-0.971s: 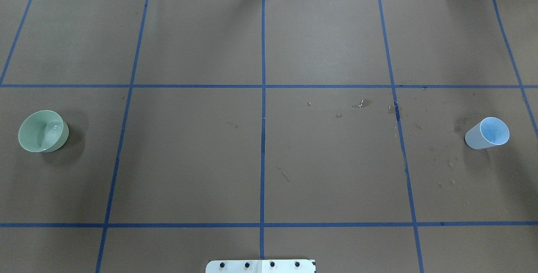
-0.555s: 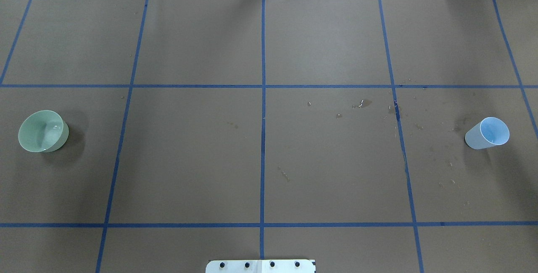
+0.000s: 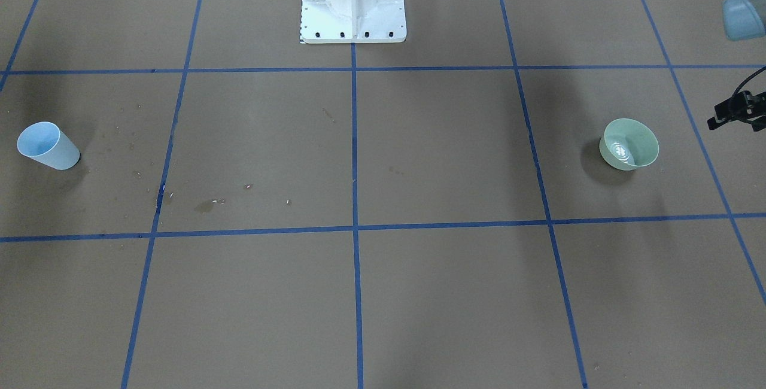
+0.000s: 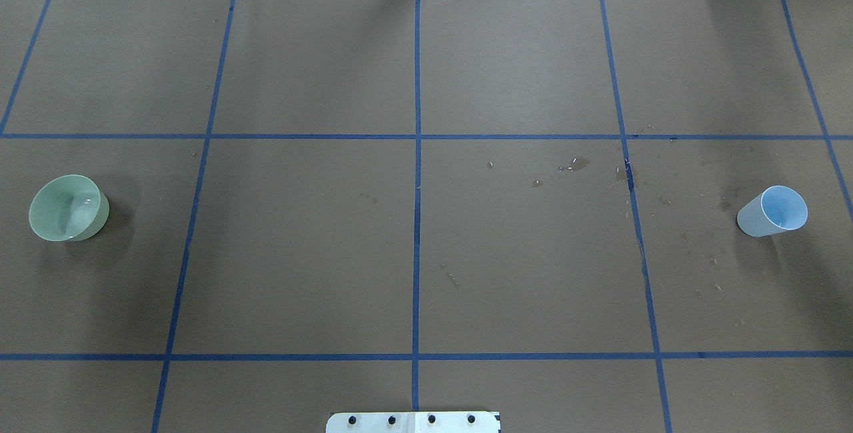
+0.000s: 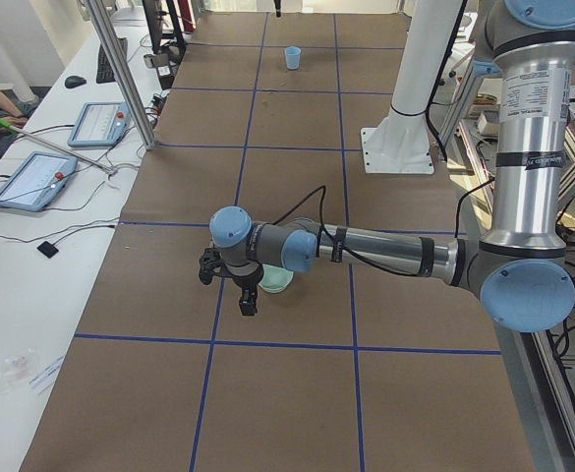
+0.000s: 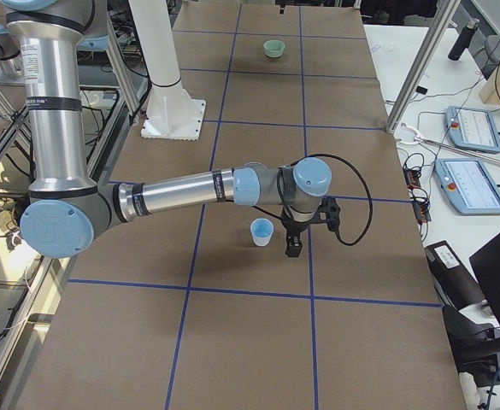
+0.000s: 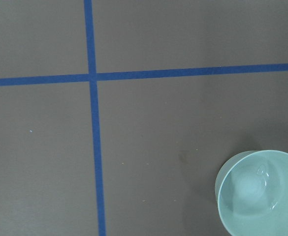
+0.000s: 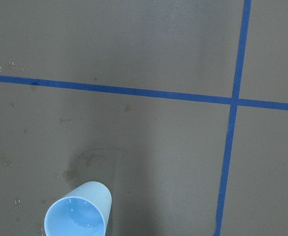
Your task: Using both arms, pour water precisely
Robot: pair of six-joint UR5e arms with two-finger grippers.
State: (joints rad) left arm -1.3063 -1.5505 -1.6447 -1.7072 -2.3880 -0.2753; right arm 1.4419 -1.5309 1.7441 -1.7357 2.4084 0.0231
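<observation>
Both end effectors beside their vessels; nothing gripped yet

I see the left end effector (image 5: pixel 240 290) hanging just beside the upright green bowl (image 3: pixel 646 141) at the left end of the table (image 4: pixel 300 253), with the water (image 3: pixel 620 151) rippling inside; the bowl lies inboard of it, toward the table's middle; the right end effector (image 6: pixel 293 246) hangs likewise just outboard of the upright blue cup (image 3: pixel 60 154) at the opposite end; neither holds anything, and both are open; each arm is nearer its own vessel, so I judge a short inward approach comes next.
</observation>
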